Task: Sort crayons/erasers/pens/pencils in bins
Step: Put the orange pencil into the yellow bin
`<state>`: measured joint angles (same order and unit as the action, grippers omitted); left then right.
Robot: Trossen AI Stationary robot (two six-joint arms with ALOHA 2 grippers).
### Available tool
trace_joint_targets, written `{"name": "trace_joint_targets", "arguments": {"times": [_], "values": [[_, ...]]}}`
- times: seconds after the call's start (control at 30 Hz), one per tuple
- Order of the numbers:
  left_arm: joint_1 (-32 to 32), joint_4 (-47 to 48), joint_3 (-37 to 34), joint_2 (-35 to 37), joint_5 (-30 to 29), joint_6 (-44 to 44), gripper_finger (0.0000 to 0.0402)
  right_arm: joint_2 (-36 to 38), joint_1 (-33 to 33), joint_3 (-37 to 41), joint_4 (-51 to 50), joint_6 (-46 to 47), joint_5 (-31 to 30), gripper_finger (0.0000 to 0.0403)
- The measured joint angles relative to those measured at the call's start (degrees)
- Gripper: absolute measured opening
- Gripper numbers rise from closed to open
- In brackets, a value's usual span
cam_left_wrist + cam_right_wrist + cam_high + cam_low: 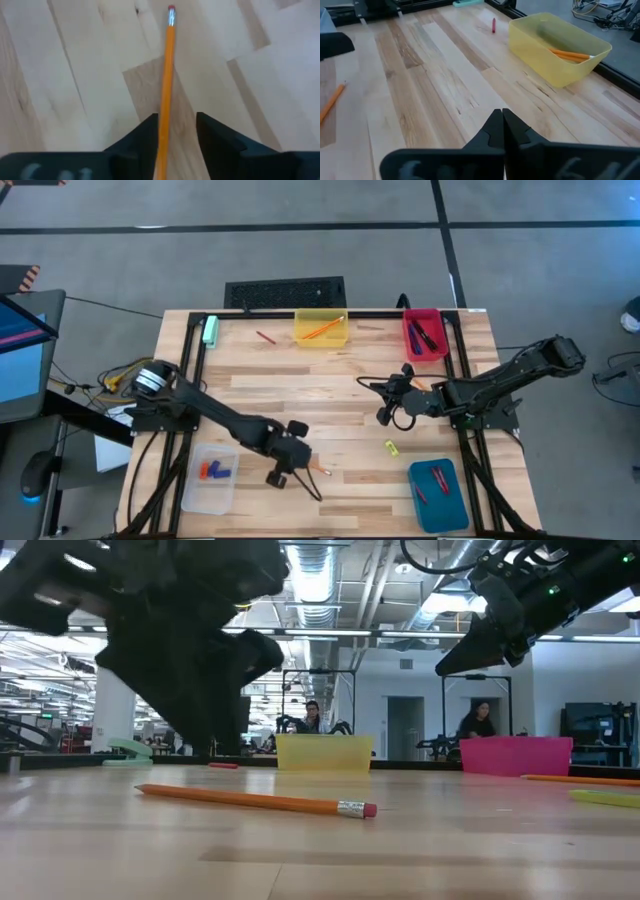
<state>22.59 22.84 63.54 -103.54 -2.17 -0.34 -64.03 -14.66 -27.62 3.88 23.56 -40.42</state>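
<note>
The left gripper [283,470] sits low over the desk [300,380] near the middle of its front edge, its two dark fingers [215,137] spread a little, with an orange pencil [168,80] running between them; whether the pads touch the pencil cannot be told. The low view shows this pencil [255,801] lying flat on the wood with its pink rubber end pointing away from the gripper. Just beside it toward the front left corner stands the clear bin [210,478], holding blue and red-orange erasers [216,471]. The right gripper [385,402] hangs above the right half of the desk, near its middle, with its fingers pressed together on nothing, as the right wrist view [501,125] shows. Below it, nearer the front edge, a small yellow eraser [391,447] lies on the wood. The teal-blue bin [438,495] in the front right corner holds red crayons [440,479]. At the back edge the yellow bin [321,329] holds orange pencils [570,54], and the red bin [424,334] near the back right corner holds dark pens [427,336]. A single red crayon [265,337] lies loose on the desk left of the yellow bin, and a pale-green block [211,330] lies at the back left corner.
</note>
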Motion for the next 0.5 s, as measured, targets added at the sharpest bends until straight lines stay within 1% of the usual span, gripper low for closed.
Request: {"name": "trace_joint_targets", "arguments": {"times": [0.1,0.17,0.27,0.5], "values": [[0.2,1.7,1.9,-2.3,-1.2,-0.4,0.0144,0.0,0.0,0.0,0.0,0.0,0.0,0.0005],[0.1,2.4,3.4,-3.8,-1.9,-0.6,0.0148,0.0,0.0,0.0,0.0,0.0,0.0,0.0006],[-0.1,5.3,5.8,-6.5,-2.6,0.2,0.0141,0.0,0.0,0.0,-0.1,0.0,0.0,0.0004],[-0.4,6.7,9.0,-9.9,-1.4,2.2,0.0113,0.0,0.0,0.0,-0.1,0.0,0.0,0.0006]]}}
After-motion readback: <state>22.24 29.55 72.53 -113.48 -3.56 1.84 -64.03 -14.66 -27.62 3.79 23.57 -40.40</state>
